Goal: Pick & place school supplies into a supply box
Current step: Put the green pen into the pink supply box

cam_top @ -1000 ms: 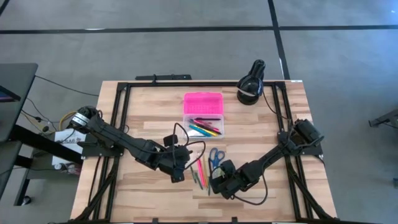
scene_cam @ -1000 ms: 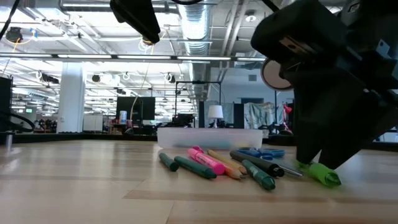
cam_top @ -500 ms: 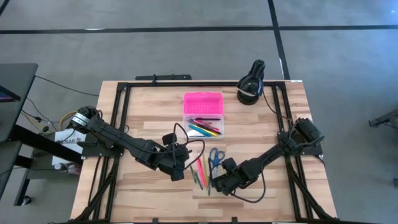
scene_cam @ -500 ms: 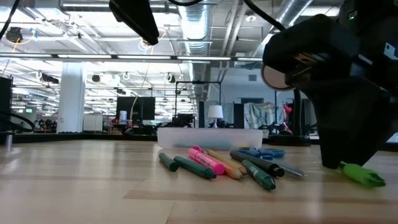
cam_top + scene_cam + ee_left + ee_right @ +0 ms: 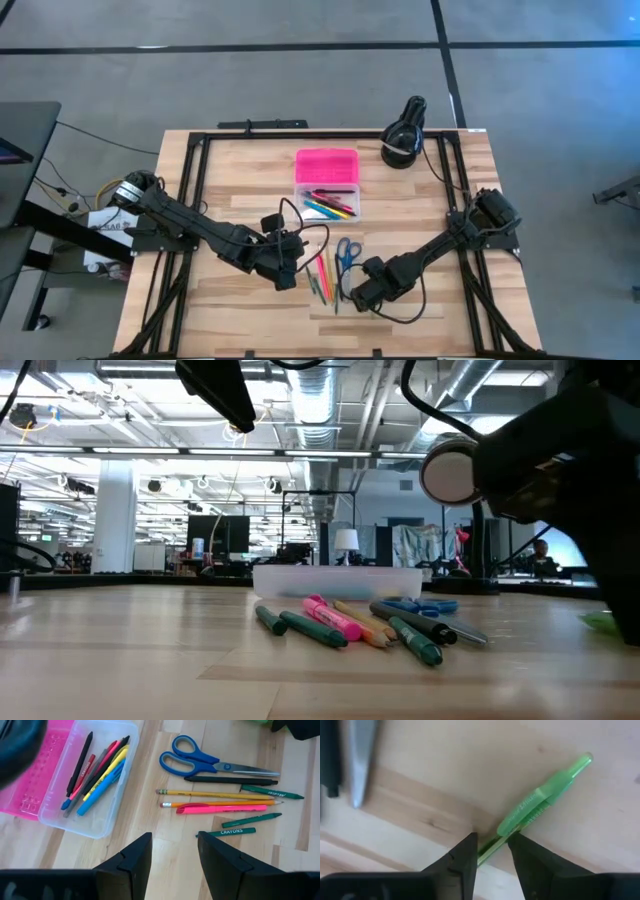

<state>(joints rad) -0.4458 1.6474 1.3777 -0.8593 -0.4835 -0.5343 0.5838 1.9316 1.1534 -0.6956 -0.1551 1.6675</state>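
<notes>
The task is partly done. The supply box (image 5: 327, 185) stands near the far edge of the surface (image 5: 230, 180), a little inside of it, with its pink lid (image 5: 327, 165) folded open toward that edge, and its clear base (image 5: 92, 782) already holds several pens and markers (image 5: 95, 770). Left outside, between the box and the near edge, are the blue-handled scissors (image 5: 200, 762), a black pen, a yellow pencil, a pink pen and some green crayons (image 5: 232, 832), all close together. A light green pen (image 5: 540, 802) lies apart from this group, to the right of it. The right gripper (image 5: 492, 847) is low over the surface with its narrow-set fingers on both sides of the end of this green pen; I judge it is closing on it but not yet lifting. The left gripper (image 5: 175, 855) hangs above the surface beside the loose group, its fingers apart and holding nothing, pointing down and to the right.
</notes>
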